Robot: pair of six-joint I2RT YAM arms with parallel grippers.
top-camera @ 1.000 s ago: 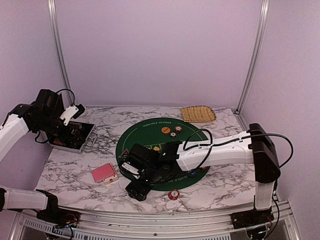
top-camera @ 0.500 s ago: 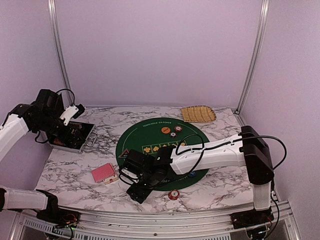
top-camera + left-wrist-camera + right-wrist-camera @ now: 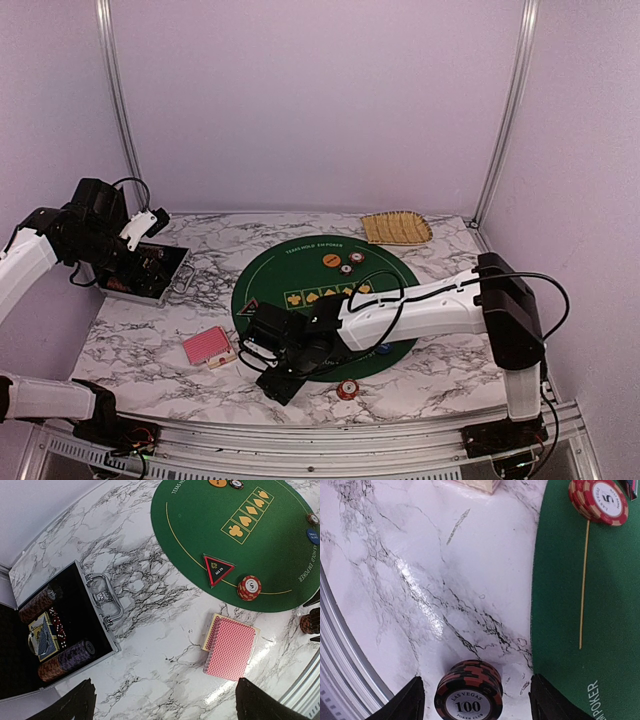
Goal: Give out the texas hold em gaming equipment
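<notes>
**A:** How many of each?

**B:** There is one pile of red-backed cards (image 3: 230, 646), slightly fanned, on the marble table (image 3: 150, 630) just off the green mat (image 3: 280, 555). On the mat lie one black-triangle marker (image 3: 218, 569), one orange button (image 3: 331, 260) and one blue button (image 3: 313, 536). There are four loose stacks. A red-and-white stack (image 3: 249, 587) sits at the mat's rim beside the triangle. A dark striped stack (image 3: 468, 692) stands on the marble, and another red stack (image 3: 346, 389) is near the front rail, and one more is by the blue button. Two small chips (image 3: 356, 258) lie by the orange button.

**A:** What is hard to see?

**B:** From above, the right arm (image 3: 420, 310) covers the mat's near side. The left wrist view cuts the blue button at its edge.

**A:** Containers?

**B:** The open metal case (image 3: 80, 595) holds two rolls of chips (image 3: 67, 657) on their sides. It also holds a blue-patterned pack (image 3: 42, 636) and red dice (image 3: 57, 627) too small to count. The woven tray (image 3: 397, 228) sits at the far right corner.

**A:** Grippers?

**B:** The right gripper (image 3: 476, 690) straddles the dark striped stack, its fingers parted with a gap on each side. The left gripper (image 3: 170, 702) hangs spread wide over the marble, holding nothing.
</notes>
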